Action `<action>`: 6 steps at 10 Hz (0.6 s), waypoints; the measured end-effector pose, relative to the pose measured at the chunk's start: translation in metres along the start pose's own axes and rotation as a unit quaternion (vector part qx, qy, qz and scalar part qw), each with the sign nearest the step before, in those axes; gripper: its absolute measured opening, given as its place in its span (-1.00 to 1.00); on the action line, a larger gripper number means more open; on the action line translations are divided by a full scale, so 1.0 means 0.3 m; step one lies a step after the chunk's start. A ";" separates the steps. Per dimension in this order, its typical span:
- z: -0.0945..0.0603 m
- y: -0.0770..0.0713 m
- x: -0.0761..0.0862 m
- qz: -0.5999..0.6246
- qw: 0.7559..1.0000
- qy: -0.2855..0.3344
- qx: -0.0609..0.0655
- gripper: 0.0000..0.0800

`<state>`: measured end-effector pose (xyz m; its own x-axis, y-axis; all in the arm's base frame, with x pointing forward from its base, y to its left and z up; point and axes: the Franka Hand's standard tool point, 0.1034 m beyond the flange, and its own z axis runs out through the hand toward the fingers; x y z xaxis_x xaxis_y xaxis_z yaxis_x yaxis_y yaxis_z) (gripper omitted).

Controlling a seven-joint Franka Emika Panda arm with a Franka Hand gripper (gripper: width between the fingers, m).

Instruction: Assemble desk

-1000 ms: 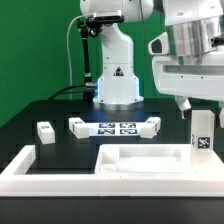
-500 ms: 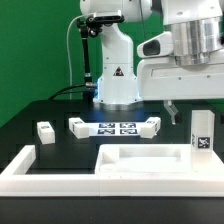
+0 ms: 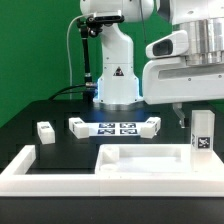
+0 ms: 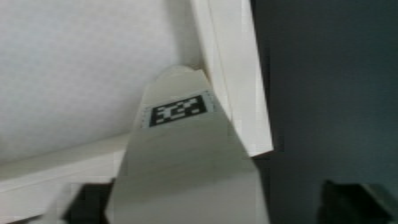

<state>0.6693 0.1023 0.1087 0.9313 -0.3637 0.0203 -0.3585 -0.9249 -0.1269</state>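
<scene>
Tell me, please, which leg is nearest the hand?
The upright leg at the exterior view's right, directly beneath the hand; the other three legs sit farther off, one at that view's left and one at each end of the marker board.

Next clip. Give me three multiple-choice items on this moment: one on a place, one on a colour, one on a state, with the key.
1. Relative to the marker board, the small loose white plastic leg block farthest from the hand lies: A. to the exterior view's left; B. to the exterior view's right; C. on top of it.
2. The table top is: A. white; B. black; C. red.
3. The tall white square plastic leg at the corner of the white plastic tray-like desk top is: A. lying flat; B. upright; C. hanging above the marker board.
Key: 1 A, it sits apart, past the board's left end; 2 B, the bare surface shows black around the parts; 3 B, its long side runs vertically.
</scene>
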 end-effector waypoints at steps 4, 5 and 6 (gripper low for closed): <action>0.001 0.028 0.011 0.141 0.990 0.001 -0.004 -0.24; -0.002 0.048 0.021 0.210 0.978 0.003 -0.005 -0.26; 0.000 0.054 0.020 0.285 0.959 0.001 -0.004 -0.26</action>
<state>0.6690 0.0852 0.1067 0.5838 -0.8105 -0.0476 -0.8095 -0.5765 -0.1112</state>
